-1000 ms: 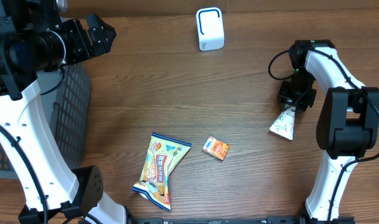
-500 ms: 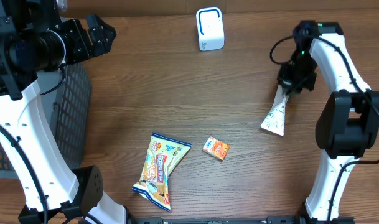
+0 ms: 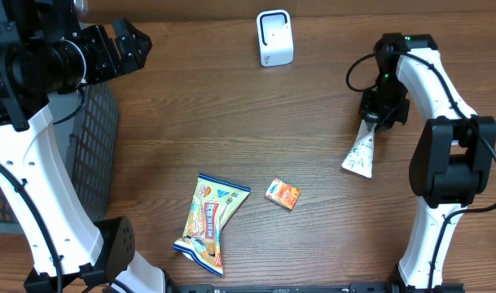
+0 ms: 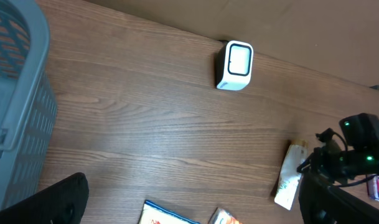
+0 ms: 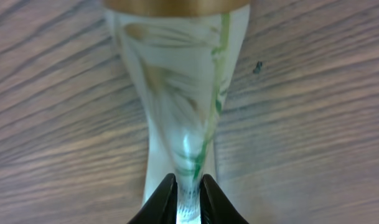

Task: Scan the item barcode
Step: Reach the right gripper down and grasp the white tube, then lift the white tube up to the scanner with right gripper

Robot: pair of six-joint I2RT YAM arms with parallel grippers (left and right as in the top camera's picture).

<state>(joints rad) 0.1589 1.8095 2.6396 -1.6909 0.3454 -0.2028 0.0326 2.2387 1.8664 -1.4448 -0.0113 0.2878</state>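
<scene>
A white tube (image 3: pixel 359 155) with green leaf print lies slanted at the table's right. My right gripper (image 3: pixel 376 120) is shut on its upper end. In the right wrist view the fingers (image 5: pixel 167 199) pinch the tube (image 5: pixel 177 93) flat, and its brown cap end (image 5: pixel 177 5) points away from them. The white scanner (image 3: pixel 274 37) with a blue ring stands at the back centre, left of the tube, and shows again in the left wrist view as the scanner (image 4: pixel 234 65). My left gripper (image 3: pixel 138 45) hangs open high at the back left, holding nothing.
A colourful snack packet (image 3: pixel 211 224) and a small orange box (image 3: pixel 283 194) lie front centre. A grey basket (image 3: pixel 93 146) stands at the left edge, under the left arm. The left wrist view also shows the tube (image 4: pixel 289 183) and the right arm (image 4: pixel 357 155).
The right gripper closed on the tube's end and shifted slightly left and back. The tube's far end swung left. The left arm has not moved.
</scene>
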